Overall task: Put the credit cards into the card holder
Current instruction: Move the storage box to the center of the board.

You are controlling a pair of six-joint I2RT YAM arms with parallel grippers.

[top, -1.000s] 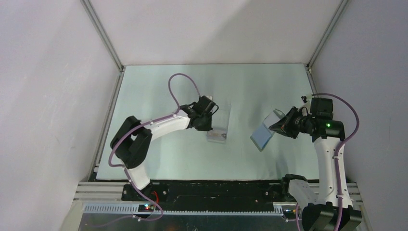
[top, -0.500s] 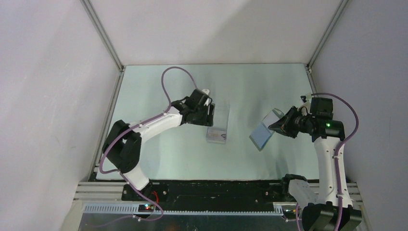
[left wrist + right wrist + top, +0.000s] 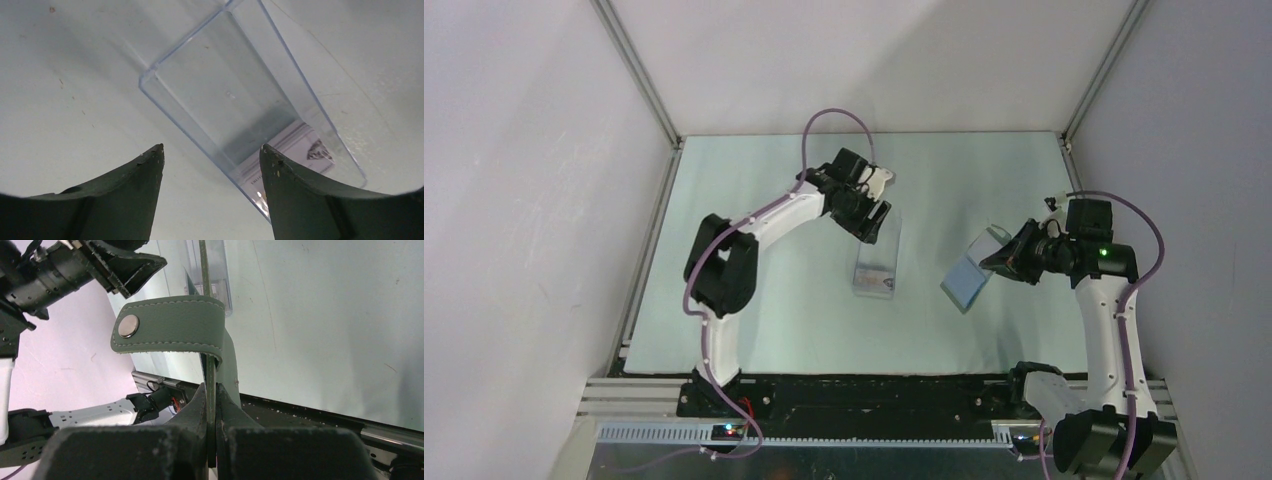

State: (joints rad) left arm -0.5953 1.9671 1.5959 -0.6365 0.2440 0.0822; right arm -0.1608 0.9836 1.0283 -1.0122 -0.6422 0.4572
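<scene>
A clear plastic case (image 3: 879, 250) lies mid-table, and pale credit cards (image 3: 874, 284) show through its near end. My left gripper (image 3: 880, 204) hovers open over the case's far end. In the left wrist view its dark fingertips (image 3: 150, 167) stand wide apart with nothing between them, the case (image 3: 225, 95) just ahead and a printed card (image 3: 302, 147) inside. My right gripper (image 3: 1001, 262) is shut on the card holder (image 3: 967, 278), holding it off the table with its light-blue inside facing the case. The right wrist view shows its grey snap strap (image 3: 170, 332) above my closed right gripper (image 3: 211, 390).
The pale green table mat (image 3: 774, 300) is bounded by a metal frame and white walls at left, right and back. A black rail (image 3: 874, 395) runs along the near edge between the arm bases. The left arm (image 3: 100, 265) appears in the right wrist view's upper left.
The left gripper opened and swung from the case's left side up to its far end, the arm stretching out. The right arm and card holder stayed still.
</scene>
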